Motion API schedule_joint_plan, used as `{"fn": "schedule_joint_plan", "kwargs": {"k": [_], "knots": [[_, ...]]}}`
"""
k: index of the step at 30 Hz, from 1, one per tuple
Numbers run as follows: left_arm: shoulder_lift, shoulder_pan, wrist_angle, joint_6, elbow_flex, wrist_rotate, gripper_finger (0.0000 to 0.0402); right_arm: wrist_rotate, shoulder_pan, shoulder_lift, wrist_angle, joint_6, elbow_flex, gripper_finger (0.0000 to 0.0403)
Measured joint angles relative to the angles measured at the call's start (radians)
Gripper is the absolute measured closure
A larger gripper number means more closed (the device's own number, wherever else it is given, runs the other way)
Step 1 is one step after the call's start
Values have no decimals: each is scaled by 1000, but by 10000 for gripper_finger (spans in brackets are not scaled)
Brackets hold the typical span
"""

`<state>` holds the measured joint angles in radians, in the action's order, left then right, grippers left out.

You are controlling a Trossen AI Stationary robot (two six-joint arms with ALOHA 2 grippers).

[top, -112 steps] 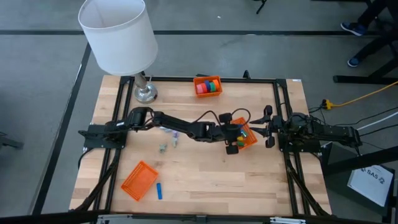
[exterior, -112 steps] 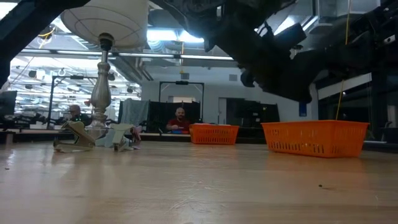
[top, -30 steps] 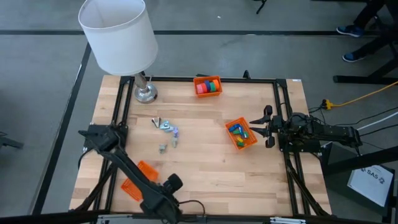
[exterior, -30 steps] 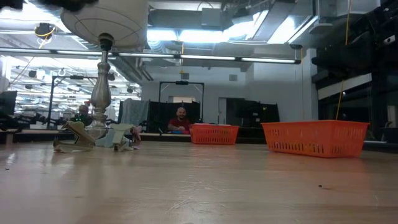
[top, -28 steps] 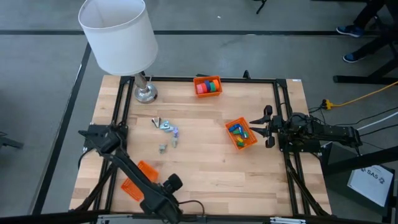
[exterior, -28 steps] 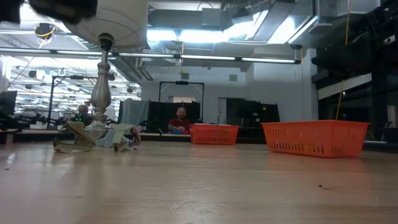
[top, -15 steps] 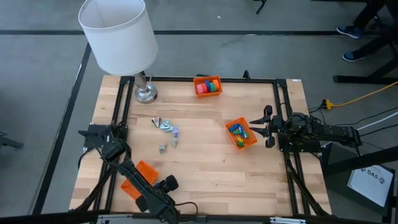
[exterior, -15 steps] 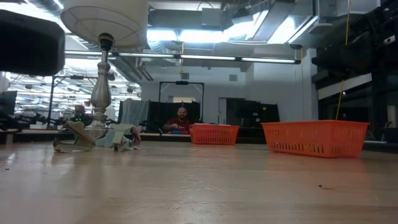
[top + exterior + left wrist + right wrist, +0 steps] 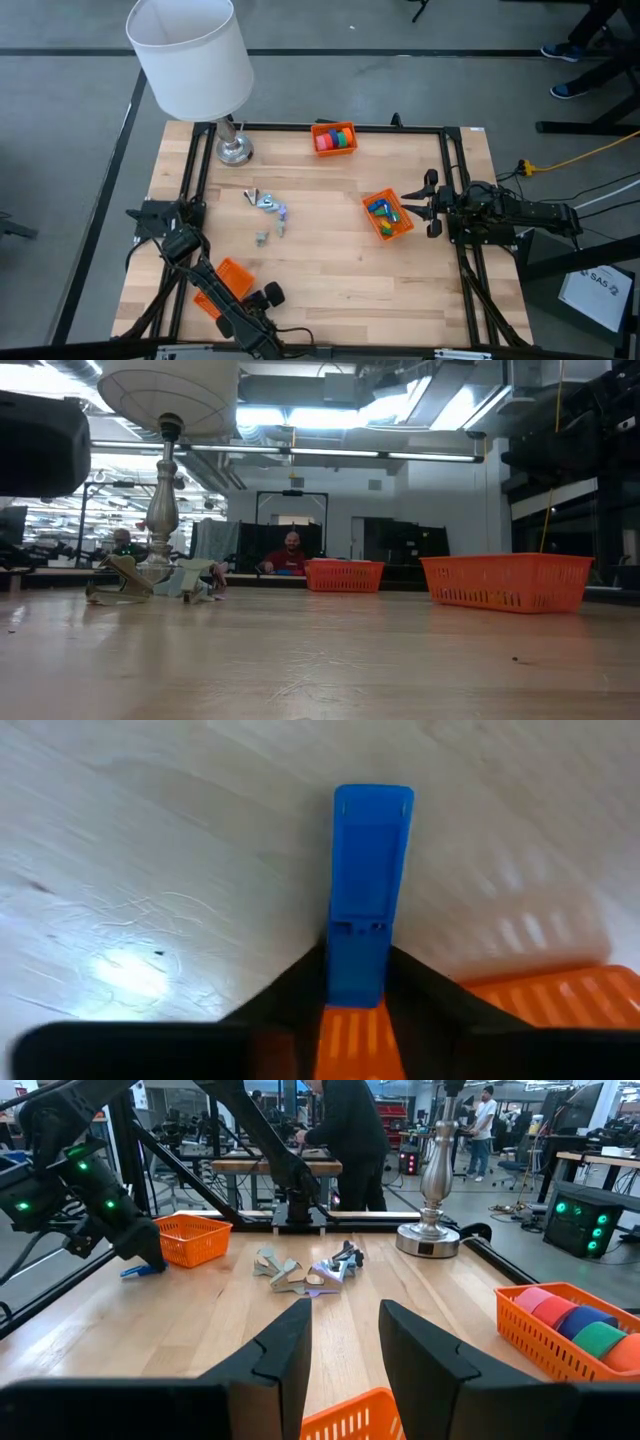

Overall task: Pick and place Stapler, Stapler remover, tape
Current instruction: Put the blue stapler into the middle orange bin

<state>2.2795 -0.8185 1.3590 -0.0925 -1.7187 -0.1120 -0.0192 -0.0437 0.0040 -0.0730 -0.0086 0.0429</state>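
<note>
The blue stapler [image 9: 370, 885] sits between my left gripper's [image 9: 357, 965] fingers, near the table's near edge beside the flat orange basket [image 9: 226, 283]. In the right wrist view the stapler [image 9: 138, 1268] sticks out below my left gripper [image 9: 128, 1240]. Small claw-shaped staple removers [image 9: 268, 203] lie on the wood at left of centre. The tape rolls [image 9: 336, 137], red, green and orange, lie in the far orange basket. My right gripper [image 9: 431, 214] waits open at the right edge. My left gripper pinches the stapler's rear end [image 9: 356, 955] between its two fingers, one on each long side. The fingers lie along the stapler, which points away from the wrist. Whether it is clear of the table, I cannot tell.
A lamp [image 9: 190, 55] with a white shade stands at the far left corner. An orange basket [image 9: 389, 216] holding blue, green and yellow pieces sits near the right edge. Bare wood lies between the baskets. People sit and stand in the room beyond the table.
My left arm has swung away from the right-hand basket to the near edge beside the flat orange basket. In the last second it has shifted a little toward the table's left. The blue stapler that lay there is now under it.
</note>
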Motion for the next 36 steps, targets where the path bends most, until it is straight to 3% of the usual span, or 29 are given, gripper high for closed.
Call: {"fn": "schedule_joint_plan", "kwargs": {"k": [3,12,25,32,36], "knots": [[0,2,1,5,0,1,335,0,0,0,0,0,0,279],[-31,106,-46,7,2,24,335,0,0,0,0,0,0,279],[-46,364,-211,-240,1,20,335,0,0,0,0,0,0,279],[-45,499,-244,-443,1,-51,335,0,0,0,0,0,0,279],[-47,588,-330,-448,-1,-41,335,0,0,0,0,0,0,279]]}}
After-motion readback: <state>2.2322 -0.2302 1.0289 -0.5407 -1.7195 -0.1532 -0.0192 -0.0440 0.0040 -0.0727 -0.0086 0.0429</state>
